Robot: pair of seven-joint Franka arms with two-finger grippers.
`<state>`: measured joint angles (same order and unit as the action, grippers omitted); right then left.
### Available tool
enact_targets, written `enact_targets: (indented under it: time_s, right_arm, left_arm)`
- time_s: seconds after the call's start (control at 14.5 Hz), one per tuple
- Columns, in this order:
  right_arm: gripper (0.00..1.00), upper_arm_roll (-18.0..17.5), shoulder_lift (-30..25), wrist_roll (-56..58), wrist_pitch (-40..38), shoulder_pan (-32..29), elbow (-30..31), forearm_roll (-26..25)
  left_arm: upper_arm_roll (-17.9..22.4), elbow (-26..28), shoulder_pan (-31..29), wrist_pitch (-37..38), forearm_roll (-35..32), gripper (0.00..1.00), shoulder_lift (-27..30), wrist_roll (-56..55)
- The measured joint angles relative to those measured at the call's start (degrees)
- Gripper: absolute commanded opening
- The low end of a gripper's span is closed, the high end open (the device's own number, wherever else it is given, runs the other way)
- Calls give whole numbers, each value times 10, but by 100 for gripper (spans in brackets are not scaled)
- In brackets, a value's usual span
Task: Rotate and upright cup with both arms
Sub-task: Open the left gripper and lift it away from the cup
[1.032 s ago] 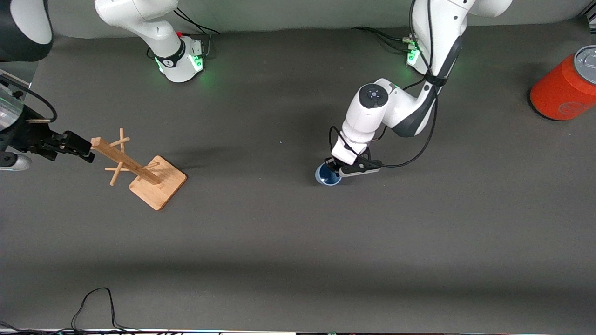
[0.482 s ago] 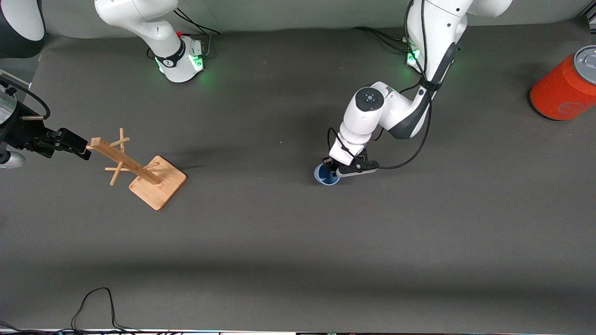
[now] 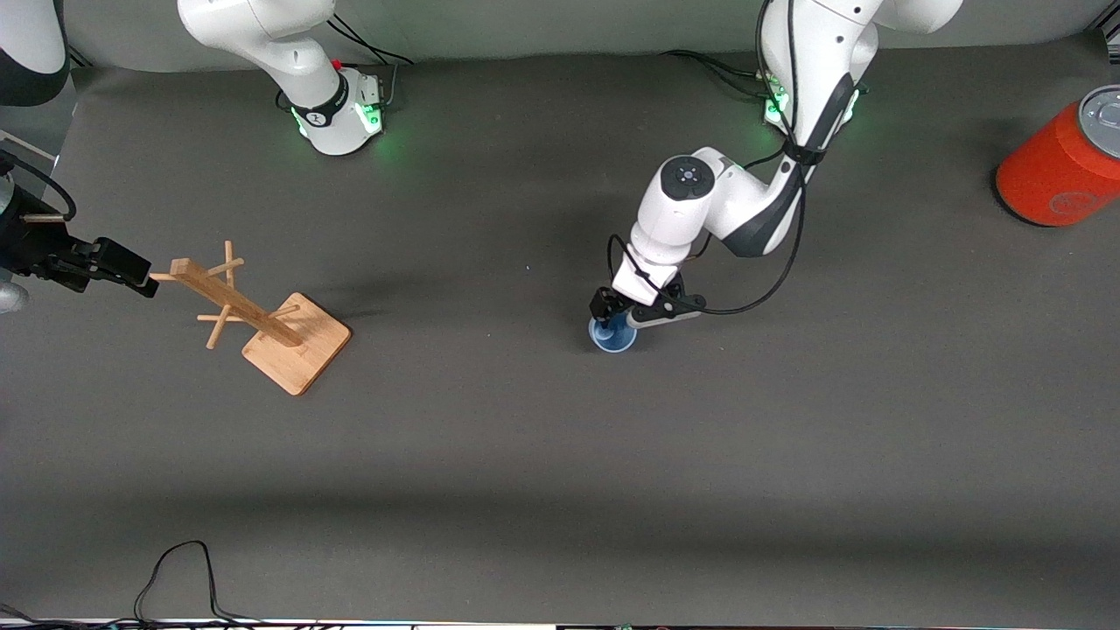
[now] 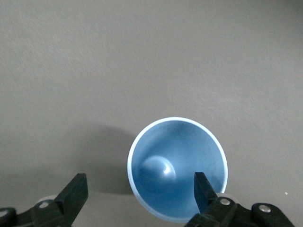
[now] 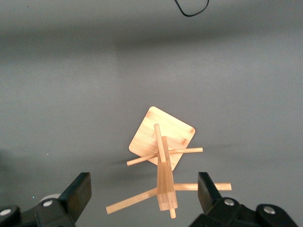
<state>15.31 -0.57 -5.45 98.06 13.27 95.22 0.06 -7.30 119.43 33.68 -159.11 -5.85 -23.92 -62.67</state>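
The light-blue cup (image 3: 614, 336) stands upright on the dark table mat, mouth up, in the middle toward the left arm's end. In the left wrist view I look straight down into its darker blue inside (image 4: 177, 170). My left gripper (image 3: 615, 313) is open just above it (image 4: 139, 182); one finger (image 4: 202, 189) shows over the cup's mouth, the other (image 4: 75, 189) outside the rim. My right gripper (image 3: 131, 273) is open and empty over the table's edge at the right arm's end, by the top of a wooden rack (image 5: 142, 182).
A wooden peg rack (image 3: 262, 315) on a square base stands at the right arm's end; it also shows in the right wrist view (image 5: 163, 156). A big orange-red can (image 3: 1063, 162) with a grey top lies at the left arm's end. A black cable (image 3: 175, 569) lies near the front edge.
My left gripper has shifted a little toward the bases and the right arm's end, showing more of the cup. My right gripper has drawn back from the rack's top.
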Motion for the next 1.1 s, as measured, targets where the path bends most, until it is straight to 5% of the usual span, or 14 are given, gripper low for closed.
enact_targets:
  time_s: [0.62,0.83,1.1]
  right_arm:
    - [100,-20,0,1,-2,-14,0,0]
    - [100,-20,1,1,-2,-14,1,0]
    - [100,-25,7,1,-3,-12,1,0]
  left_arm:
    - [2,-8,17,53,0,100,14,-11]
    - [8,-73,10,186,-1,100,41,-8]
    - [13,-232,-57,422,3,100,64,96]
